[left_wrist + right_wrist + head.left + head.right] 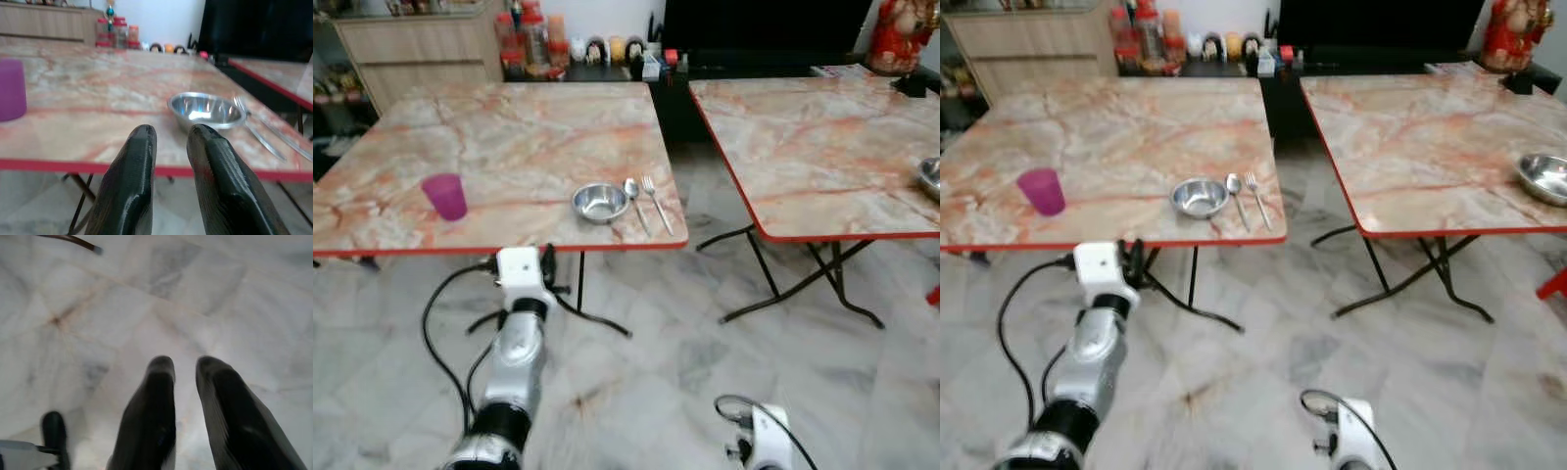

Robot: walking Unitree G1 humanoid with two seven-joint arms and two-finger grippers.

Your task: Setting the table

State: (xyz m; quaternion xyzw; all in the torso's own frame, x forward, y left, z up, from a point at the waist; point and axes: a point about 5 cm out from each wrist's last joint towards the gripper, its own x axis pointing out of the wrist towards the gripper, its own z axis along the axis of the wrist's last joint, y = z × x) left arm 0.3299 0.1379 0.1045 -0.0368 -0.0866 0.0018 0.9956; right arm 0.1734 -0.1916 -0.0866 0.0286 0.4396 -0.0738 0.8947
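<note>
On the left marble table, a purple cup stands near the front left. A steel bowl sits near the front right corner, with a spoon and a fork lying side by side just right of it. My left gripper is raised just short of the table's red front edge, level with the tabletop and pointing toward the bowl. Its fingers stand slightly apart with nothing between them. My right gripper hangs low over the floor, its fingers slightly apart and empty.
A second marble table stands to the right across a gap of tiled floor, with another steel bowl near its right edge. Both tables have black folding legs. Jars and a cabinet line the back wall.
</note>
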